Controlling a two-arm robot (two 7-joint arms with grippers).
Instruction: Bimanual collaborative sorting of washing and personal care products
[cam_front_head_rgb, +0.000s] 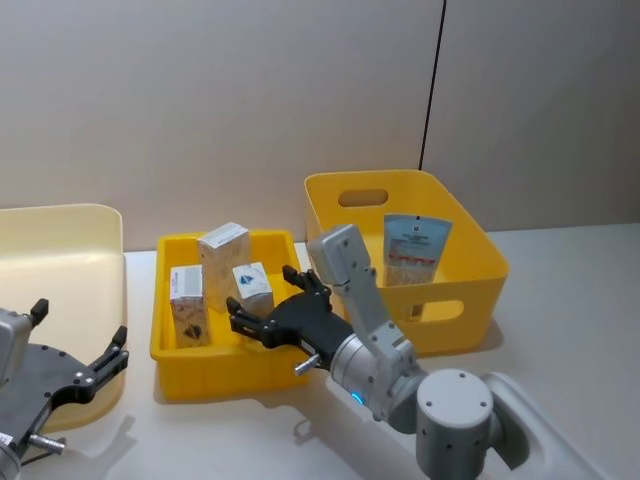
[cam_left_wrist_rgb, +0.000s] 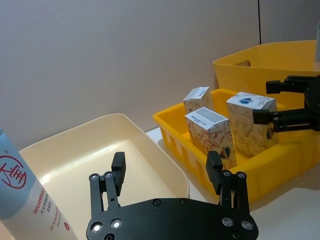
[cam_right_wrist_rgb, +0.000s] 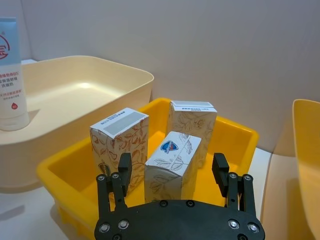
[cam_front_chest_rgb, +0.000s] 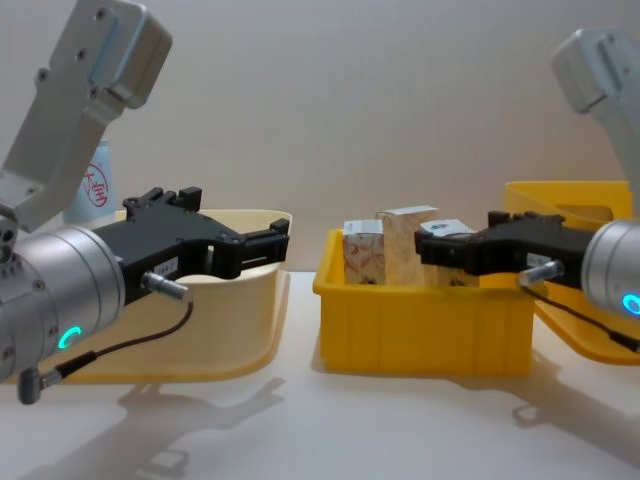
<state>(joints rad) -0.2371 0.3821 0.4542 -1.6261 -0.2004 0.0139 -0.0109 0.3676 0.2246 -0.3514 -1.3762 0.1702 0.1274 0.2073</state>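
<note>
Right hand (cam_right_wrist_rgb: 172, 162) was released, aimed at blue-logo carton (cam_front_head_rgb: 252, 287) inside yellow tray (cam_front_head_rgb: 215, 372). Recommended: centre, clamp flat sides. Left hand (cam_left_wrist_rgb: 166, 161) was released, left of tray.

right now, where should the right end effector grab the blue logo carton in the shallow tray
Probably its upper half, pinching the two side faces, from over the tray's near wall, where the open right end effector lines up. The blue logo carton sits lower than a taller carton beside it and a third carton behind, so the side gap looks tight.
</note>
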